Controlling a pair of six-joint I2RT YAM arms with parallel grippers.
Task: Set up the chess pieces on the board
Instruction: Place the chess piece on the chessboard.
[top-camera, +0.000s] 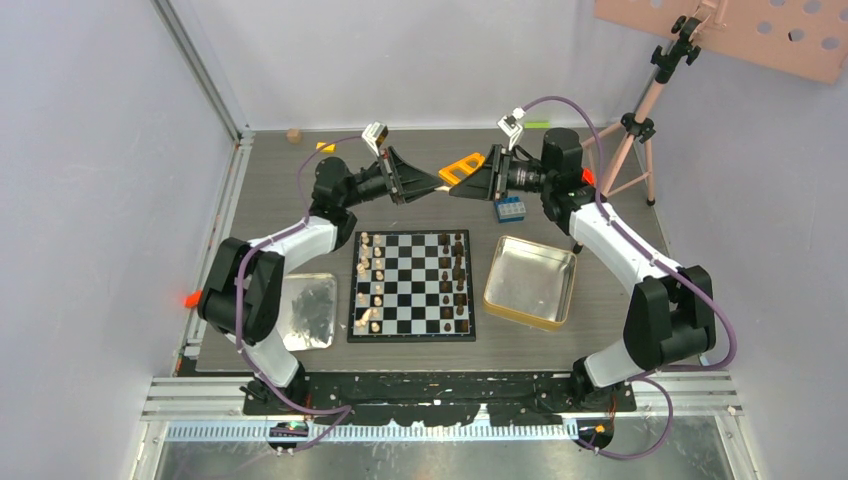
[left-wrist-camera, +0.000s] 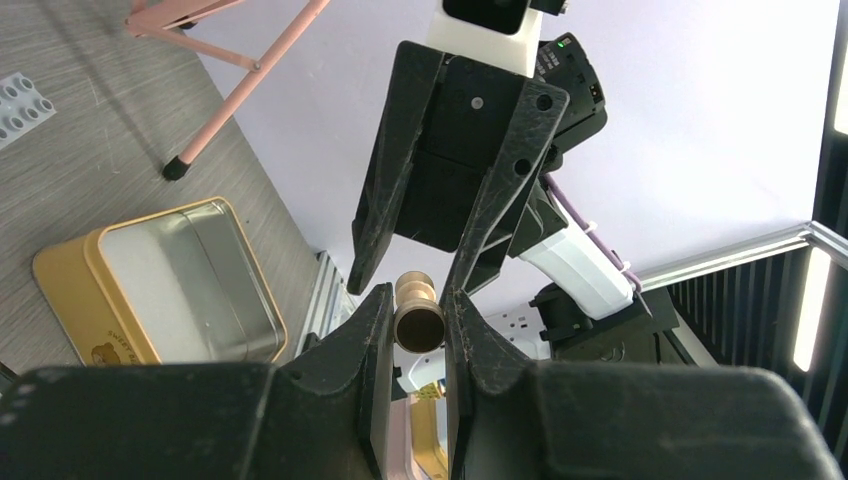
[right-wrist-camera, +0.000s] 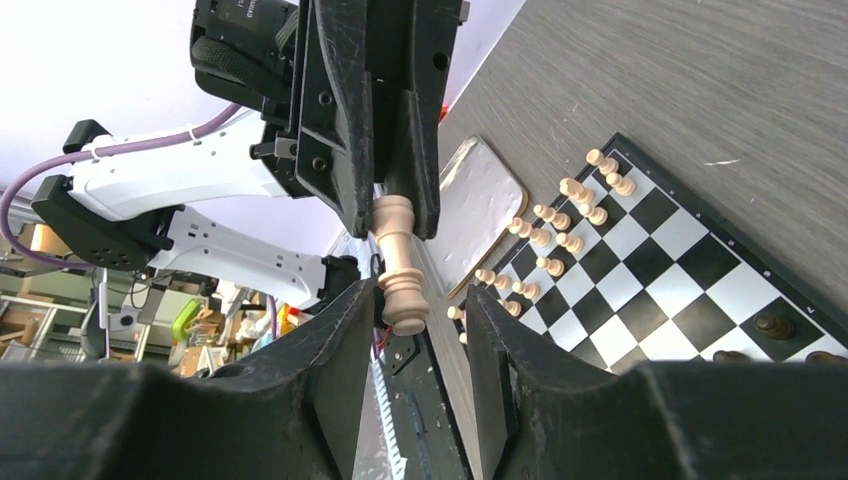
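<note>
Above the far half of the table my two grippers meet tip to tip. My left gripper (left-wrist-camera: 415, 298) is shut on one end of a light tan chess piece (left-wrist-camera: 420, 318). The piece's wide ringed end (right-wrist-camera: 404, 300) pokes between the fingers of my right gripper (right-wrist-camera: 420, 293), whose jaws stand apart around it, with a gap on the right side. The board (top-camera: 412, 283) lies flat below, with light pieces (top-camera: 370, 280) in its left columns and dark pieces (top-camera: 456, 278) in its right ones. In the right wrist view the board (right-wrist-camera: 690, 250) and its light pieces (right-wrist-camera: 560, 215) show beneath.
A gold-rimmed tin (top-camera: 530, 282) sits right of the board and a shiny silver tray (top-camera: 308, 312) left of it. A blue brick (top-camera: 511, 208) and an orange part (top-camera: 462, 166) lie behind the board. A pink tripod (top-camera: 640, 130) stands at the back right.
</note>
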